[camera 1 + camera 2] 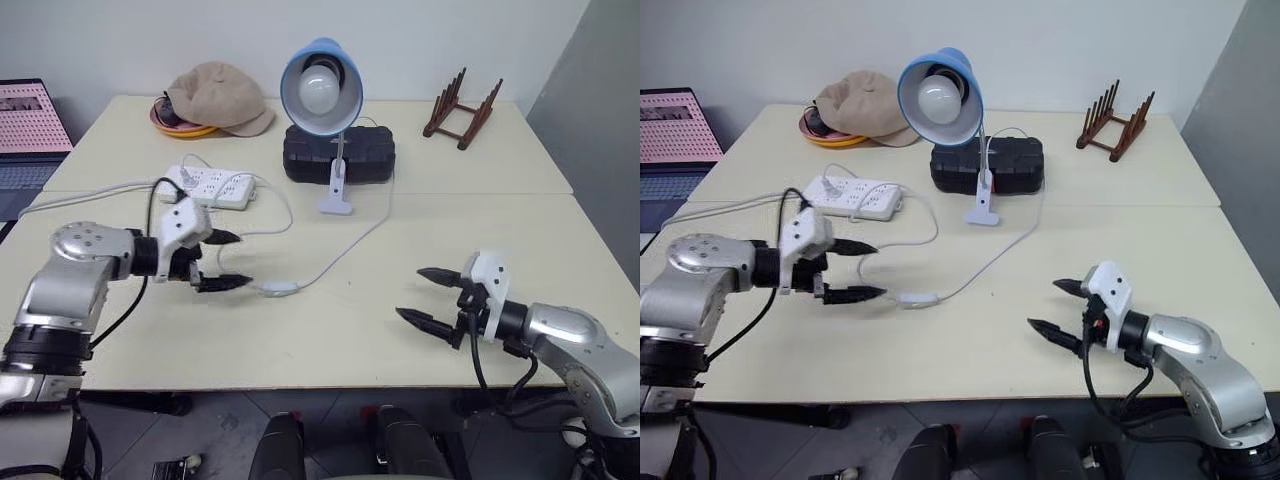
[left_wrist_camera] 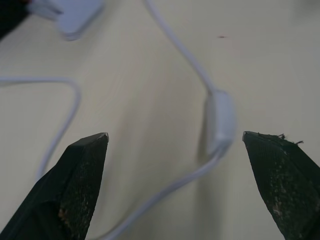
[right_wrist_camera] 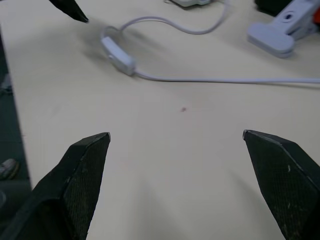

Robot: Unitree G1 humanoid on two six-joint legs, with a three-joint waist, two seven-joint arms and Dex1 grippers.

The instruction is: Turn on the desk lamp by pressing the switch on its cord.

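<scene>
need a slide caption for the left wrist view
Open left hand poised over the lamp cord's switch on the table.

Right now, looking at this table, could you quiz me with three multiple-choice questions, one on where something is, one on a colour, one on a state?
1. Where does the switch lie?
A. on the table just past the left gripper
B. under the cap
C. beside the wooden rack

2. What colour is the desk lamp shade?
A. red
B. light blue
C. black

3. How do the jaws of the right gripper stand?
A. shut on the cord
B. shut on nothing
C. open, holding nothing

Answers:
1 A: the switch rests on the table a little beyond the left fingertips.
2 B: the round shade is light blue around a white bulb.
3 C: its two fingers are spread apart above bare table.
</scene>
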